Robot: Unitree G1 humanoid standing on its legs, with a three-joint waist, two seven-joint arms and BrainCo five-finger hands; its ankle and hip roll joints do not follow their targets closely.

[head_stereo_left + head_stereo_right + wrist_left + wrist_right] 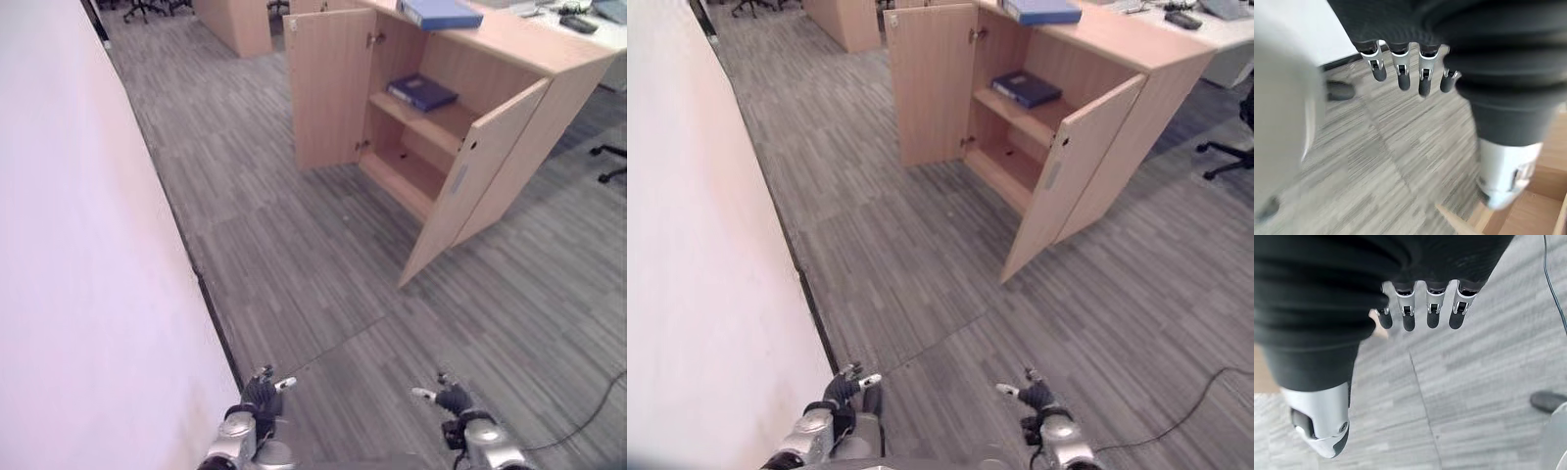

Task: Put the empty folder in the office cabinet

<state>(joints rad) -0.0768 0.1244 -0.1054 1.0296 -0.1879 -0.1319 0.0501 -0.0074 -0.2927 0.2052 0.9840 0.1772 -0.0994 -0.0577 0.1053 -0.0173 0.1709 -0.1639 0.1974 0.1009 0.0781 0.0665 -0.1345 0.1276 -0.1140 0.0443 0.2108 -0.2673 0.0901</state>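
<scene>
Left eye: cabinet (pixel 431 117) doors wide, folder (pixel 421 92) shelved; both hands' fingers relaxed, empty.

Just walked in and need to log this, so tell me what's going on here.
Nothing is being handled right now. The robot stands back from the office cabinet, whose two doors hang open. One blue folder lies on the upper shelf inside, and another blue folder lies on the cabinet top. The left hand and right hand hang low over the carpet, fingers relaxed, holding nothing.
</scene>
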